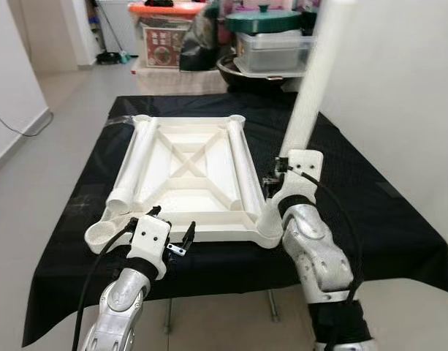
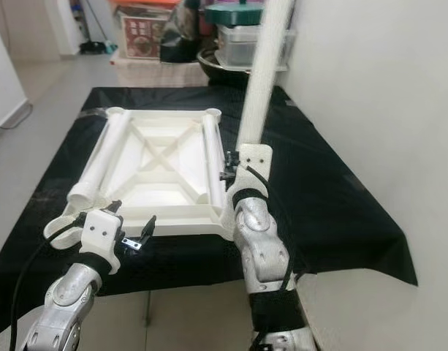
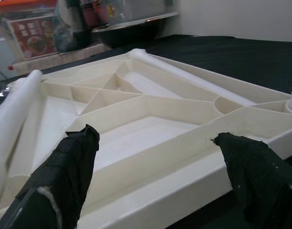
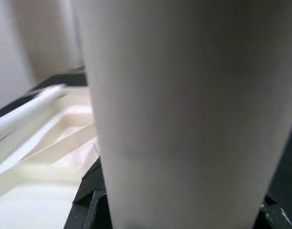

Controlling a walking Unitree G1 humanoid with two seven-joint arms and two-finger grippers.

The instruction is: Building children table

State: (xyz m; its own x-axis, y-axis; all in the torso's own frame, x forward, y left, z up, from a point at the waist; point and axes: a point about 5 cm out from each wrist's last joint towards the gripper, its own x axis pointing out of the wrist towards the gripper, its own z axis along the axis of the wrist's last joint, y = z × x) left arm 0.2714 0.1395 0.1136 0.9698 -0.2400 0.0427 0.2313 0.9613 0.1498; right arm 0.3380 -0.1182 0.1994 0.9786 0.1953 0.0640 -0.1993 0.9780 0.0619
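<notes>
Jaws of the right gripper were clamped on a leg, its long axis near upright over the tabletop's near right corner socket; left gripper was spread at the top's near edge, two legs lying inside

A cream-white plastic tabletop, plain and unpatterned, lies upside down on a black cloth. 2 loose table legs on it are the same cream white, as is the upright leg held by the right gripper. Both arms are silver with white wrist blocks and black cables; the left gripper has 2 black fingers. The floor is pale grey and the wall white. Behind sit an orange-lidded box with a red label and a dark green pot lid.
</notes>
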